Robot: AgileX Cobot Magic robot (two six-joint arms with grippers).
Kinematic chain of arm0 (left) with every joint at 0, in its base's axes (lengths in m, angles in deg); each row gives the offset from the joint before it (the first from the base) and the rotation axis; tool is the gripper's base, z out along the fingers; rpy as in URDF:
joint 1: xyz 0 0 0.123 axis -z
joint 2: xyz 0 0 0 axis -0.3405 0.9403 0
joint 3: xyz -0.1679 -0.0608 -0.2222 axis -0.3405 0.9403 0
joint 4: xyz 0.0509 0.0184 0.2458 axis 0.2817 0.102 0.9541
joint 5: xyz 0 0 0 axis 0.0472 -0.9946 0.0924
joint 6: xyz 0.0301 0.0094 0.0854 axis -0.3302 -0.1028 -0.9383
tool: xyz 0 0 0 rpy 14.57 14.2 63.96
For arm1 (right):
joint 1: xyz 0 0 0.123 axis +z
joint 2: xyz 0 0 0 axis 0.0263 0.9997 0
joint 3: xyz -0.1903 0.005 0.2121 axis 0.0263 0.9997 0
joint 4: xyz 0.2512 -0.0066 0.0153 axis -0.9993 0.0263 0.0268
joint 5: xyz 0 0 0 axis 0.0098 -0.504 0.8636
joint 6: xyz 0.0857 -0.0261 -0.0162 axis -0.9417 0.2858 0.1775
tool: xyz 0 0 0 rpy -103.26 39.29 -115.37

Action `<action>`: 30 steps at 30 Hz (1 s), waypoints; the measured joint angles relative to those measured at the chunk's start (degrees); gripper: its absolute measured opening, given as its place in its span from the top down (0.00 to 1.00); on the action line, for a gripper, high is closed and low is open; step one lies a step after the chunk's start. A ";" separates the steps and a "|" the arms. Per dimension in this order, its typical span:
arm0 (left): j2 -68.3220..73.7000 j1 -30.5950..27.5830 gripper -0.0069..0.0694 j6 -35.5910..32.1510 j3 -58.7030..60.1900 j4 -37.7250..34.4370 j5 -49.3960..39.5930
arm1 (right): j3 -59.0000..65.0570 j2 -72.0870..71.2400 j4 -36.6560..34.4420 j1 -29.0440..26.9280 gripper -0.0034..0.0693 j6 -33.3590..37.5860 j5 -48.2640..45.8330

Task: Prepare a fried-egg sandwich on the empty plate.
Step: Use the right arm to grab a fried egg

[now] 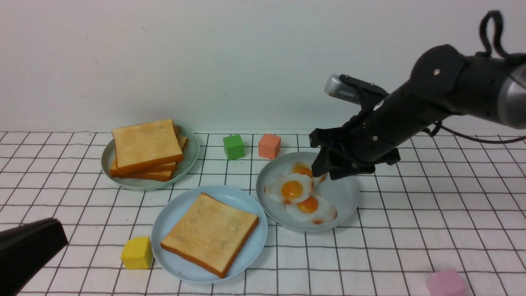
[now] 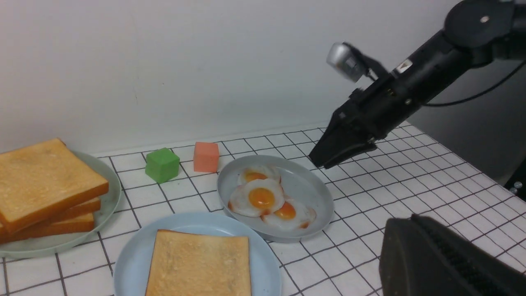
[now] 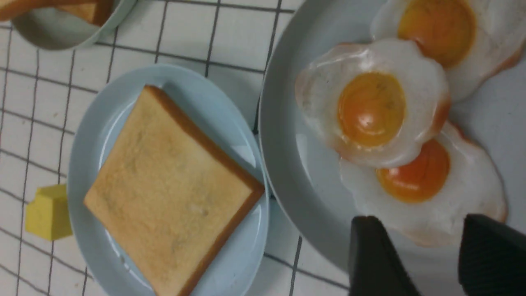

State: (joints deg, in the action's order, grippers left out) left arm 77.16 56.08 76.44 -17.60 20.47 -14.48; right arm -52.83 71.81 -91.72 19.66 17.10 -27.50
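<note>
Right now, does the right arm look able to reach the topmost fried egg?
Probably yes: the right gripper hangs open over the egg plate, and the topmost fried egg lies uncovered, nothing in between.

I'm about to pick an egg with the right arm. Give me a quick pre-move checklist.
1. One toast slice lies on the sky-blue plate: ok.
2. The right gripper is open, nothing held: ok.
3. The top fried egg lies uncovered on the pile in the grey-blue plate: ok.
4. The right gripper is lined up on that egg: cannot tell.
5. The left gripper is shut, away from both plates: ok.
</note>
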 joint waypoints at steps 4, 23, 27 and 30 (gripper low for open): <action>0.51 0.00 0.93 0.00 0.00 -0.06 0.14 | -5.66 6.39 -0.07 0.00 0.44 -2.14 0.07; 0.72 0.00 0.93 0.00 0.00 -0.96 0.15 | -12.79 16.46 -1.02 -1.06 0.42 -5.70 0.76; 0.72 0.00 0.93 0.00 0.00 -0.96 0.15 | -12.79 16.46 -1.28 -1.06 0.42 -5.70 0.76; 0.72 0.00 0.93 0.00 0.00 -0.96 0.15 | -12.79 16.46 -1.30 -1.06 0.42 -5.70 1.46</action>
State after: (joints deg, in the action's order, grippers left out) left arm 77.88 56.08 76.44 -17.60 19.50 -14.33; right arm -65.62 88.26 -93.02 18.60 11.40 -26.05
